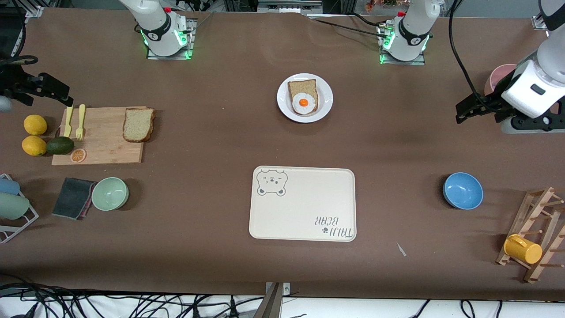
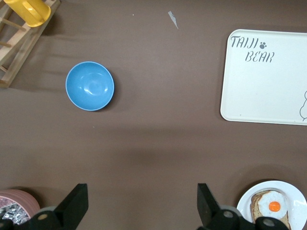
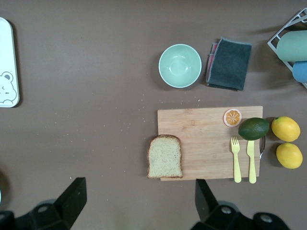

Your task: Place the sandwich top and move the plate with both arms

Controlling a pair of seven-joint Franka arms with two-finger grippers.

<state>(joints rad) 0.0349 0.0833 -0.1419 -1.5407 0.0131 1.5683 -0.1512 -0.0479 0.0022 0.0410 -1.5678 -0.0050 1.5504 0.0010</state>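
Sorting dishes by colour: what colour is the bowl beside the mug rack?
Blue bowl, clearest in the left wrist view.

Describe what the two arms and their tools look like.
Both arms are white, jointed, with rounded shells and black bands near bases that glow green on metal plates. Black cables trail to the left arm. The left tool is black on a white wrist block; the right tool is black too. In the wrist views each shows two black wedge-shaped fingers.

You can read one piece of lettering: "TAIJI BEAR", with a small paw print after the first word, printed in grey in one corner of the cream tray (image 1: 304, 207). It reads upright in the left wrist view, with the tray well apart from the left gripper (image 2: 142, 203).
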